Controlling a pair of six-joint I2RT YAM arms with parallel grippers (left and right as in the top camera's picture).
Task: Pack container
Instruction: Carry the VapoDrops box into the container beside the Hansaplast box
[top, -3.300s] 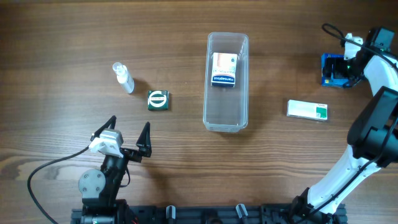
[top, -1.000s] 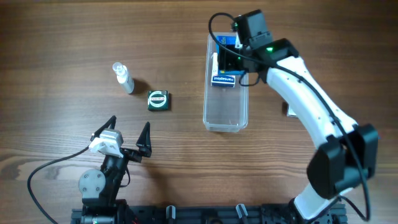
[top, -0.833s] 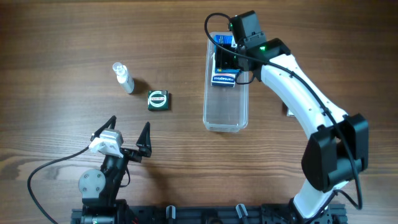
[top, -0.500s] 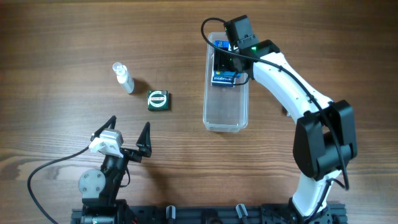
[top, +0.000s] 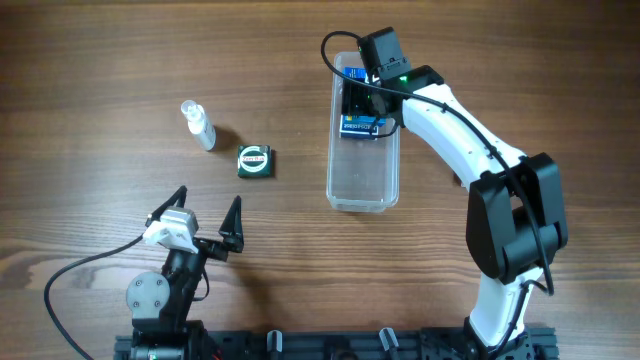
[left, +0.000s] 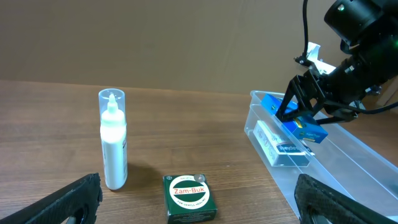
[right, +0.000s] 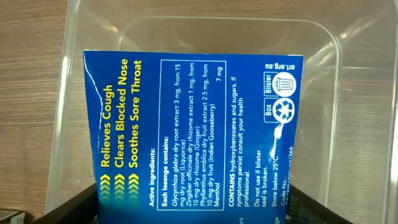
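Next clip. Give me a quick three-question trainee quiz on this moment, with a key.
1. True or false: the right gripper holds a blue box over the far end of the container.
2. How many boxes lie on the container's floor? A) none B) one C) three
3. Name the thing that stands upright beside the green Zam-Buk pack.
Key: 1 true. 2 B, the white box. 3 the spray bottle.
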